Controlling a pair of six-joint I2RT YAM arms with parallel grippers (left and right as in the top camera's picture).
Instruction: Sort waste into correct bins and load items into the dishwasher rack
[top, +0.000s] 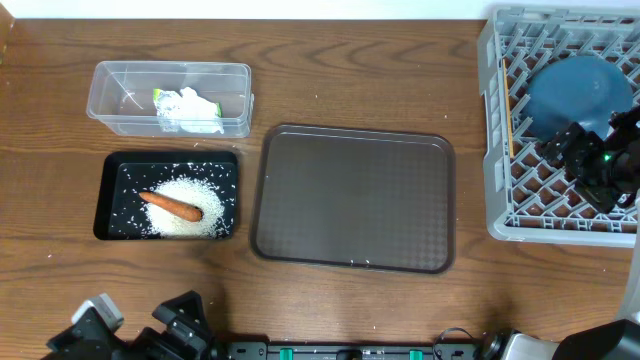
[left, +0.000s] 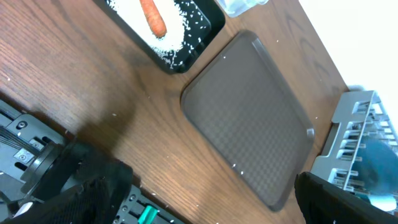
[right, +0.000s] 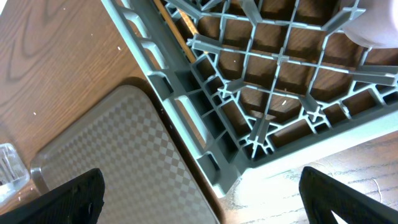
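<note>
The black tray (top: 112, 172) holds the rice heap (top: 185, 222) with the carrot (top: 171, 206) on it; both also show in the left wrist view (left: 152, 15). The clear tub (top: 120, 85) holds the crumpled tissue (top: 190, 108) and the yellow-green wrapper (top: 160, 97). The grey rack (top: 497, 150) holds the upturned teal bowl (top: 575, 88) and the chopsticks (top: 510, 105), which also show in the right wrist view (right: 176, 28). My right gripper (right: 202, 199) is open and empty over the rack. My left gripper (left: 205, 199) is open and empty at the near table edge.
The brown serving tray (top: 355, 195) lies between the black tray and the rack, with a few stray grains on it. A pale rounded thing (right: 379, 25) sits in the rack; I cannot tell what it is. My right arm (top: 600, 165) covers part of the rack.
</note>
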